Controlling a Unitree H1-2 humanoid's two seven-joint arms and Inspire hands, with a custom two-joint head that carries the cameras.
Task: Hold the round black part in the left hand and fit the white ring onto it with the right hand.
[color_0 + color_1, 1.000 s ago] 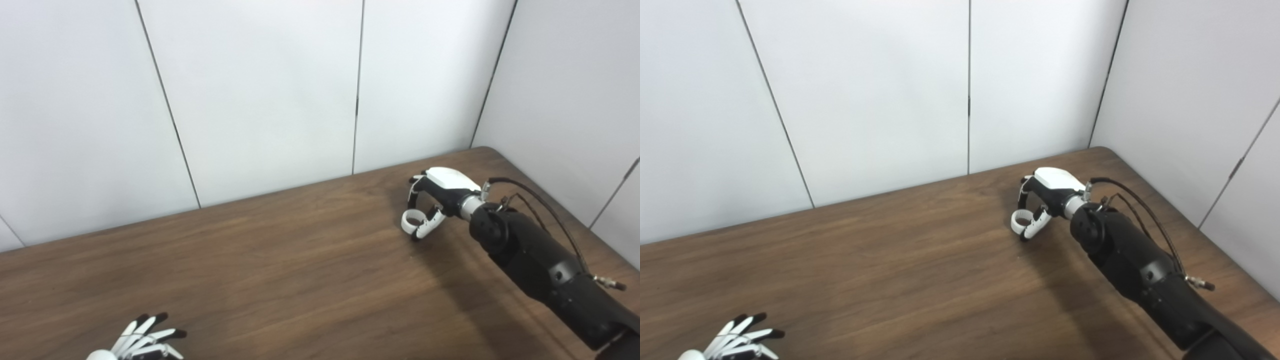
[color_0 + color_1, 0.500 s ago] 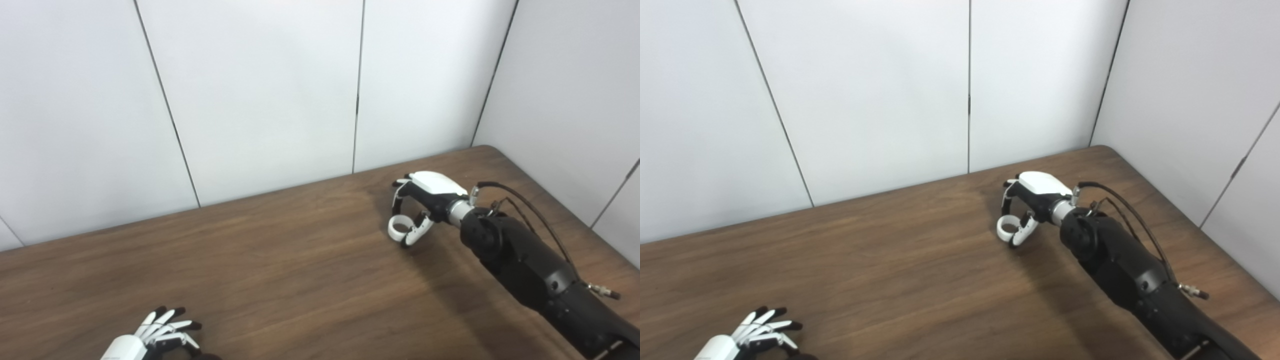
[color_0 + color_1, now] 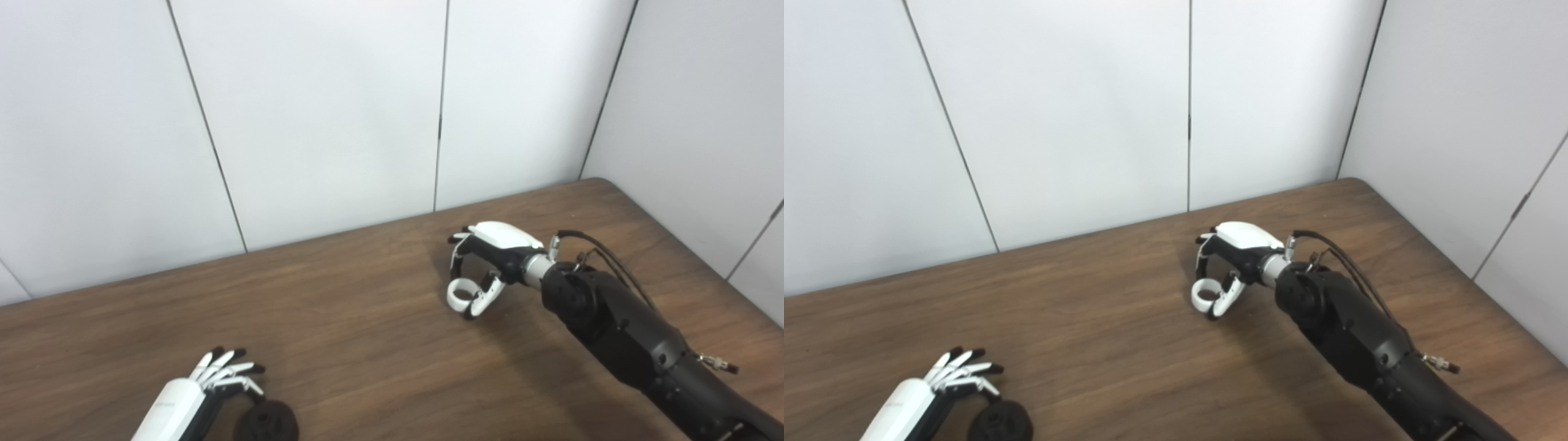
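The round black part (image 3: 266, 422) shows at the bottom left, under my left hand (image 3: 196, 395). It sits against the thumb side of that hand, whose upper fingers (image 3: 228, 369) stretch out straight; the grip itself is mostly hidden. The white ring (image 3: 460, 294) is pinched between the thumb and curled fingertips of my right hand (image 3: 490, 257), just above the tabletop right of centre. In the right eye view the ring (image 3: 1205, 293) and the black part (image 3: 1001, 422) are far apart, with a wide stretch of wood between them.
The brown wooden table (image 3: 367, 343) runs back to white wall panels (image 3: 318, 122) and ends at a rounded far right corner (image 3: 597, 182). My black right forearm (image 3: 631, 340) with its loose cables crosses the table's right side.
My right hand has carried the white ring leftward and a little nearer. My left hand has risen into view from the bottom edge, and the black part has appeared with it.
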